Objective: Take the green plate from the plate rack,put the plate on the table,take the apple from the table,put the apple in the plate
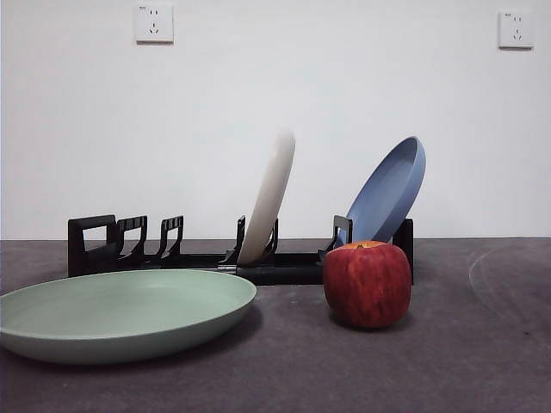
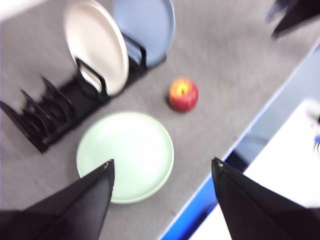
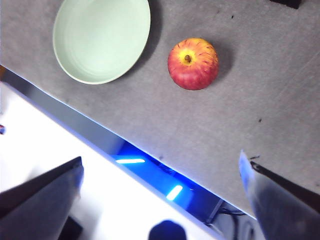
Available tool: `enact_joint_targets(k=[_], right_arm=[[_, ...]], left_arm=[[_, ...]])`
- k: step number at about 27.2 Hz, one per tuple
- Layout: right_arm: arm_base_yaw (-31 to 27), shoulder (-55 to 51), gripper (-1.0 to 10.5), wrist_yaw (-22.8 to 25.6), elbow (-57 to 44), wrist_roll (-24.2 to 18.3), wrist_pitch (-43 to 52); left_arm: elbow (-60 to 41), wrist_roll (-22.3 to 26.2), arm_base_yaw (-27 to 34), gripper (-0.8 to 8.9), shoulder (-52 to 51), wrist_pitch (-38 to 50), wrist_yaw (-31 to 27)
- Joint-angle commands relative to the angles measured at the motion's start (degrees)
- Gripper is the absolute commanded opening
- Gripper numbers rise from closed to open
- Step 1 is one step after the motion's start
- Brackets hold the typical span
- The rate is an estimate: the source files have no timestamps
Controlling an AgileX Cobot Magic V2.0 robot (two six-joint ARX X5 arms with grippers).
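Observation:
The green plate (image 1: 120, 311) lies flat on the table (image 1: 448, 361) in front of the plate rack (image 1: 172, 254); it also shows as the plate (image 2: 125, 155) and the plate (image 3: 101, 37) in the wrist views. The red apple (image 1: 368, 283) stands on the table to the plate's right, apart from it, also seen as the apple (image 2: 183, 94) and the apple (image 3: 192, 63). My left gripper (image 2: 162, 170) hangs open high above the plate, holding nothing. My right gripper (image 3: 160, 170) is open, high over the table's front edge near the apple.
A cream-white plate (image 1: 269, 196) and a blue plate (image 1: 387, 191) lean in the rack's slots behind the apple. The table's front edge (image 3: 125, 142) runs close to both plate and apple. The other arm's dark tip (image 2: 295, 15) shows far off.

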Motion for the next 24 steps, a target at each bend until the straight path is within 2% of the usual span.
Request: enact_joint_targets(k=[1,3,6,12,24], right_arm=[[3.48,0.07,5.4,4.72,-0.92,3.58,1.11],[6.45,0.09,5.4,9.27,-1.97,6.03,2.97],[9.99,0.13,5.4,13.0,-4.37,8.5,6.84],[14.58,2.82,5.4,14.86,-9.4,10.91,16.68],[15.5,20.81,5.4,18.29,-10.16,12.31,30.71]], left_arm=[[-0.2,-0.42,0.13,3.14,-3.41,0.11,0.28],[-0.2,-0.94,0.11,3.14,-5.64,0.11,1.27],[-0.2,-1.07,0.11,3.14,-8.17,0.11,1.99],[-0.2,-2.08,0.0,3.14,-10.27,0.11,3.28],[-0.2,-2.03,0.0,3.14,-10.25,0.09,3.28]])
